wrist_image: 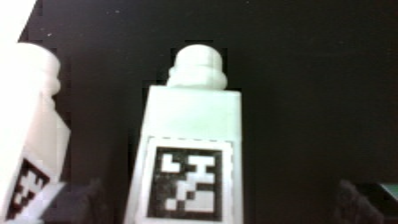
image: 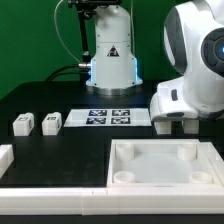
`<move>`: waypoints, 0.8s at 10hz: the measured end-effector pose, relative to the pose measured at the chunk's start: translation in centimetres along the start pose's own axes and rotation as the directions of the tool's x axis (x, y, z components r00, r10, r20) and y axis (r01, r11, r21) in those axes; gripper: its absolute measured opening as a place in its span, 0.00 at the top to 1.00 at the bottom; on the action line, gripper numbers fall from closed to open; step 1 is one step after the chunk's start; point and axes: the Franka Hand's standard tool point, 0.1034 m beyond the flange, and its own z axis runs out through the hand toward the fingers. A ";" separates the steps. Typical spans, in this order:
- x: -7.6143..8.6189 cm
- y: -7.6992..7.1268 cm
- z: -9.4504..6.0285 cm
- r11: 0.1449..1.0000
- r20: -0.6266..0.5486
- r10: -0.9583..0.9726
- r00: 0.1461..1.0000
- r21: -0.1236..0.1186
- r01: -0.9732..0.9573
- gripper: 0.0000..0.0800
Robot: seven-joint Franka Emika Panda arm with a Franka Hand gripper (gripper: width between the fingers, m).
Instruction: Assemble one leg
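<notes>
Wide open and empty, the end effector, at 3 o'clock of the marker board in the exterior view, straddles the leg, whose long axis crosses the finger line.

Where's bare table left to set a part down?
Bare table lies between the loose legs and the square board, and behind those legs. Crowded: the exterior view's right, where the arm hangs beside the marker board.

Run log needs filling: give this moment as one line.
gripper: open | target: leg, straddled, not clamped | nearby: second leg alongside | step: grasp not yet made
</notes>
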 end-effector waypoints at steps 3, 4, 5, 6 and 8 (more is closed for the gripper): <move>0.0 0.0 0.0 1.000 0.000 -0.001 1.000 0.000 0.001 0.34; 0.0 0.0 0.0 1.000 0.000 -0.001 1.000 0.000 0.001 0.51; 0.0 0.0 0.0 1.000 0.001 -0.001 1.000 0.000 0.001 0.64; 0.0 0.0 0.0 1.000 0.000 -0.001 1.000 0.000 0.001 0.64; 0.0 0.0 0.0 1.000 0.000 -0.001 1.000 0.000 0.001 0.64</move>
